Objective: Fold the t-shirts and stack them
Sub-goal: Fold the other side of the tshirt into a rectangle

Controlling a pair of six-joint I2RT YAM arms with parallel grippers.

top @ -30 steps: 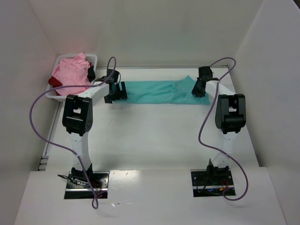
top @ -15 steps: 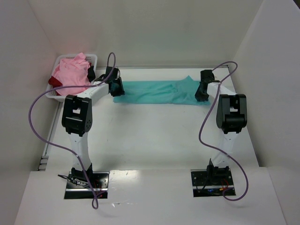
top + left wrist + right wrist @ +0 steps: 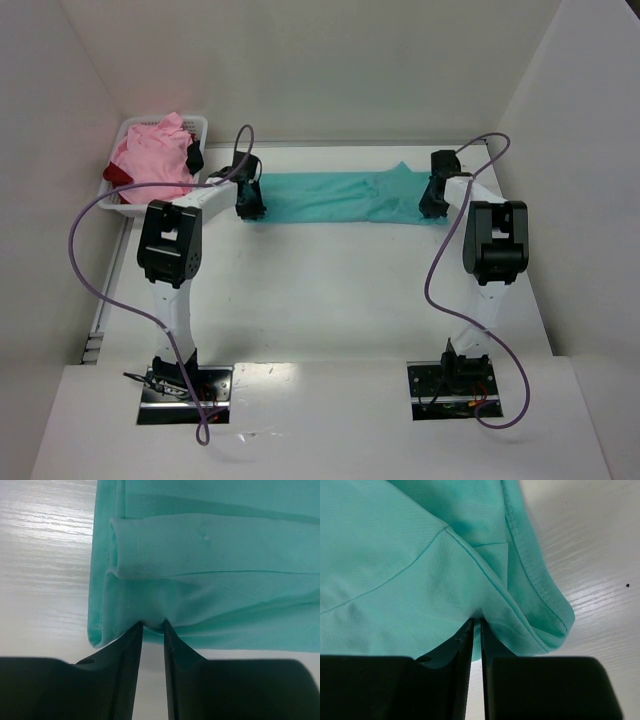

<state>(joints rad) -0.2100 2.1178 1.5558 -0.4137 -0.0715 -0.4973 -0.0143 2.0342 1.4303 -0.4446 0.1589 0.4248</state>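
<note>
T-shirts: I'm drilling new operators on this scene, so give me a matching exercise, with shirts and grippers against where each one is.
Things:
1. teal shirt
2. pink shirt
3. left gripper
4. right gripper

Places:
a. heaped in the basket
b. shut on the teal shirt's right end
c. laid out as a band across the far part of the table
d. part open at the teal shirt's left end

Pairs: 1-c, 2-a, 3-d, 4-b
</note>
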